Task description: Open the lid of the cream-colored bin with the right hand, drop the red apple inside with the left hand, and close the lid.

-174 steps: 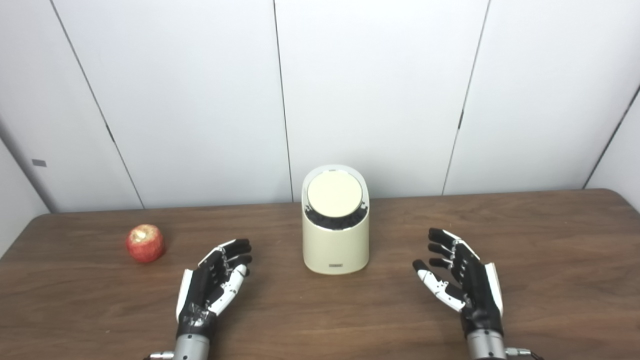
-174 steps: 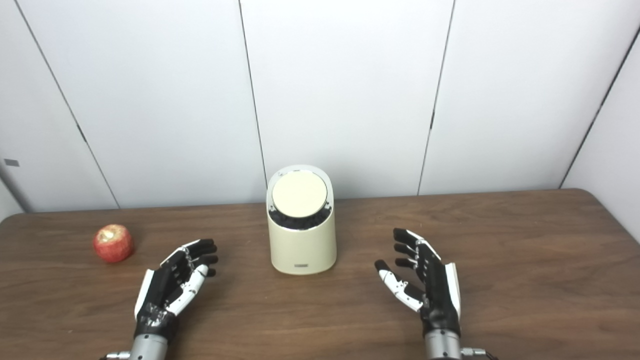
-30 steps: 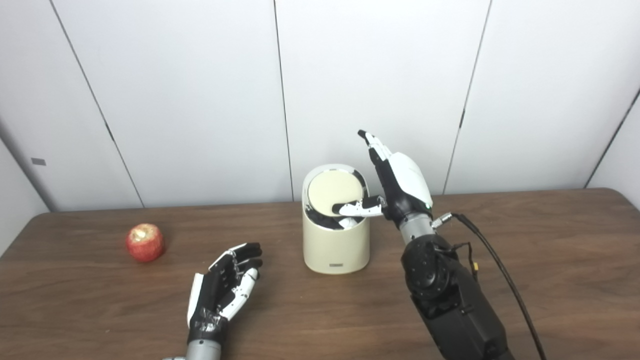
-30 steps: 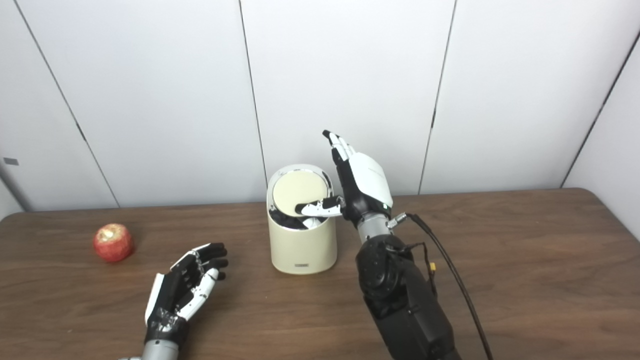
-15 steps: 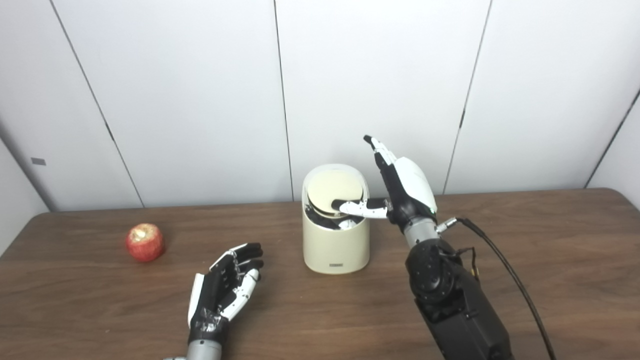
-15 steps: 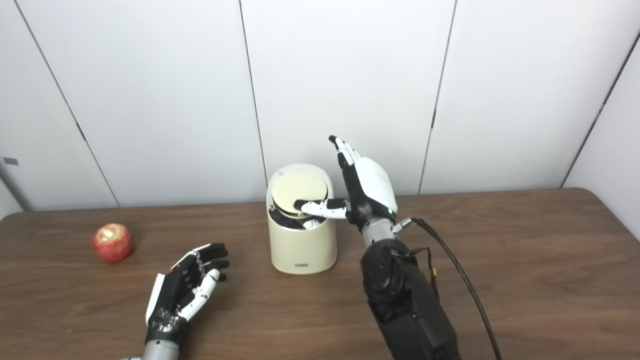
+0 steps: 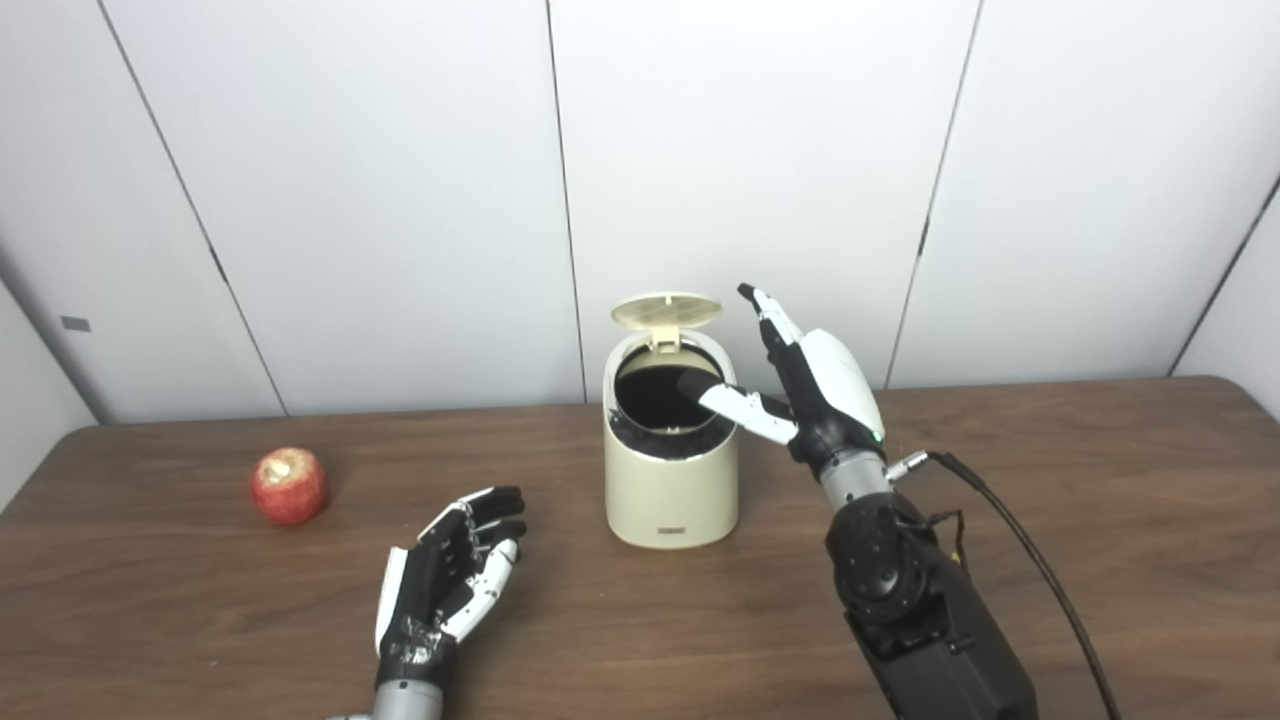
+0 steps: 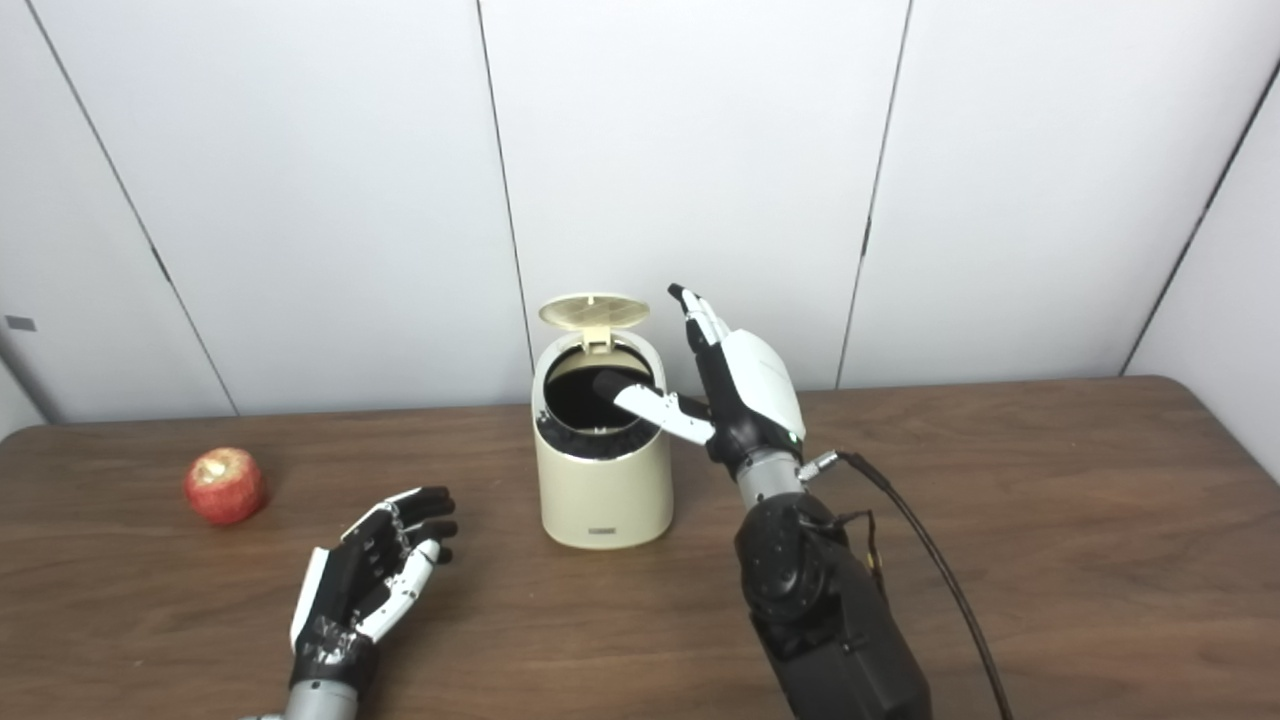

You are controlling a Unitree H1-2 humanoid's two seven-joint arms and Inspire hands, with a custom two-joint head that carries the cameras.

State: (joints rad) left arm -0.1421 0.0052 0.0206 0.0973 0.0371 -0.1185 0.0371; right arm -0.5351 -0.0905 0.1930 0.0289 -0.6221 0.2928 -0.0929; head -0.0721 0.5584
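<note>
Lid (image 7: 665,309) popped up since prev; right hand spread, left half-curled, both empty; brown wood table (image 7: 1100,480), white panel wall (image 7: 350,200).

Cream-colored bin (image 7: 671,490) stands upright at table centre, lid (image 7: 665,309) flipped up at the rear hinge, dark interior exposed (contents not visible). Red apple (image 7: 290,485) sits on the table well left of the bin, untouched.

No text is showing clearly enough to read.
A small dark label is sitting low on the front of the cream-colored bin (image 7: 671,530), but its lettering is coming through too tiny and blurred to make out.
</note>
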